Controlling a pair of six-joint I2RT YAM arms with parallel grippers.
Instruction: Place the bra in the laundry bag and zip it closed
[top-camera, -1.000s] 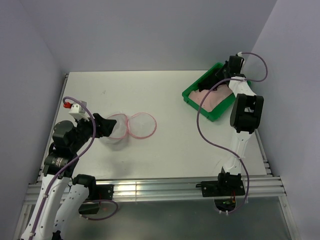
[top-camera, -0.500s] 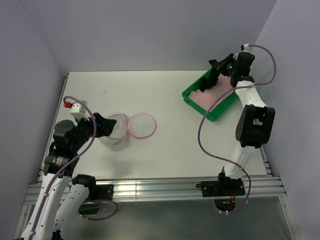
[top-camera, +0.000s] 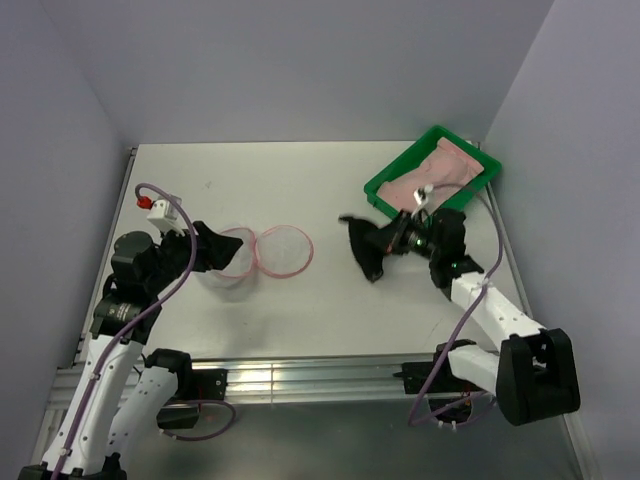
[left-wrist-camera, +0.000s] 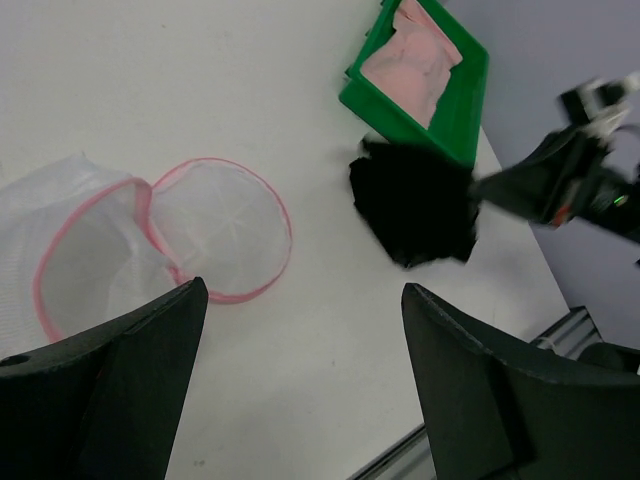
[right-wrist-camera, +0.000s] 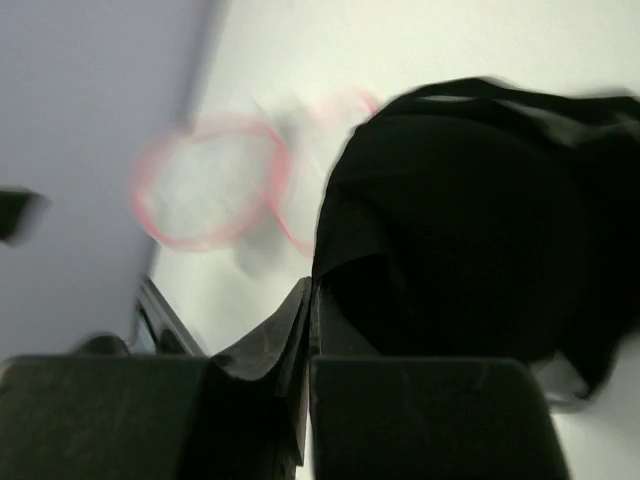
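Observation:
The laundry bag (top-camera: 238, 265) is a white mesh pouch with a pink zip rim. It lies open left of centre, with its round flap (top-camera: 285, 250) beside it. My left gripper (top-camera: 212, 248) is open at the bag's left rim. In the left wrist view its fingers (left-wrist-camera: 300, 290) stand wide apart above the bag (left-wrist-camera: 85, 245). My right gripper (top-camera: 388, 242) is shut on a black bra (top-camera: 362, 247) and holds it over the table, to the right of the bag. The bra hangs from the shut jaws in the right wrist view (right-wrist-camera: 470, 220). It also shows in the left wrist view (left-wrist-camera: 415, 205).
A green tray (top-camera: 398, 160) stands at the back right and holds pink cloth (top-camera: 445, 165). It also shows in the left wrist view (left-wrist-camera: 465, 100). Walls close the left, back and right sides. An aluminium rail (top-camera: 320, 375) runs along the near edge.
My right arm has swung out of the green tray, down and to the left, carrying the black bra to the middle of the table. The left arm has barely moved.

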